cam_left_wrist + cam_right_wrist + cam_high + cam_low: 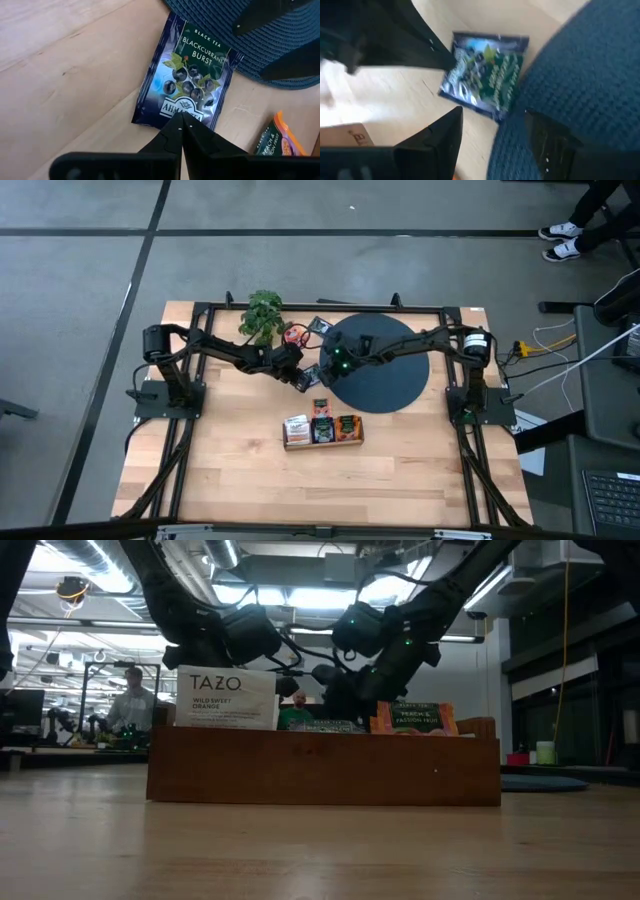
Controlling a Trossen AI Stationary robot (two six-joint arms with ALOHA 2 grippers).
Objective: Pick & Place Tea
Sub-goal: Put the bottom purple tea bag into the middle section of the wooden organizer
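From above, three tea packets (pixel 322 428) stand in one wooden holder (pixel 322 443) on the bench (pixel 240 470); both grippers meet at the disc's (pixel 385 385) edge. Left wrist: one dark blackcurrant packet (pixel 187 75) lies flat, corner overlapping the disc; left gripper (pixel 182 120) fingers pressed together on its edge. Right wrist: right gripper (pixel 492 132) fingers part open, empty, over that packet.

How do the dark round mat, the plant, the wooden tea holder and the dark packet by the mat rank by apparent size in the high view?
1. Dark round mat, clearly largest.
2. Wooden tea holder.
3. Plant, close to the holder, so that order is unsure.
4. Dark packet, smallest, partly hidden by the grippers.
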